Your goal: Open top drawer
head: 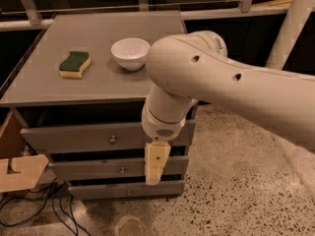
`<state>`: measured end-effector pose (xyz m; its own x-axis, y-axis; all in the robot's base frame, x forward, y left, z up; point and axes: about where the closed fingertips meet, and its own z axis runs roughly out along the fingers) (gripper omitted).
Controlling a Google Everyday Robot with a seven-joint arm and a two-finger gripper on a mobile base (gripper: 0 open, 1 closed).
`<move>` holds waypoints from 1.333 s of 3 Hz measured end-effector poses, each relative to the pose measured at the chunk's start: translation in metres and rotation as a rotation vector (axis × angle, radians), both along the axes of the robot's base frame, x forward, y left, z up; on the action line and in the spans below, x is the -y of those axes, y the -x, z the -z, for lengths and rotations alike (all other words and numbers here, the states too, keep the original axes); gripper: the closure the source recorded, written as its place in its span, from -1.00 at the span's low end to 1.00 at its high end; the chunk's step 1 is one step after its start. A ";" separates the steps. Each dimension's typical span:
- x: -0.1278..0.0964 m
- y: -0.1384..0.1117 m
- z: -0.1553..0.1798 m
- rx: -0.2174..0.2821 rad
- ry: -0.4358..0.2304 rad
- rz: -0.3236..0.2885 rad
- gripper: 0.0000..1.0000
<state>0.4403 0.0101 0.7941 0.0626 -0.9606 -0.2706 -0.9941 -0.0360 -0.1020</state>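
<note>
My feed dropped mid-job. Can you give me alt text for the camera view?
The gripper hangs pointing down in front of the grey cabinet, to the right of and below the knob of the top drawer, which looks shut. A green-and-yellow sponge and a white bowl sit on the cabinet top.

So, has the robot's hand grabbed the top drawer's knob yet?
No, the gripper hangs to the lower right of the knob on the top drawer, clear of it.

No txt, label, brand or no. readable anywhere. Gripper (152,167) hangs in front of the drawer fronts, just below top drawer (74,137) & right of its knob (112,139), no legible marks on it
</note>
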 end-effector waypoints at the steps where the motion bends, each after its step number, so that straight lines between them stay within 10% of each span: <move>1: 0.000 0.000 0.000 0.000 0.000 0.000 -1.00; 3: -0.017 -0.022 0.026 0.039 0.029 0.050 -1.00; 4: -0.041 -0.078 0.055 0.101 0.071 0.049 -1.00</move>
<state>0.5186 0.0515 0.7389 0.0389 -0.9797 -0.1967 -0.9797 0.0014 -0.2005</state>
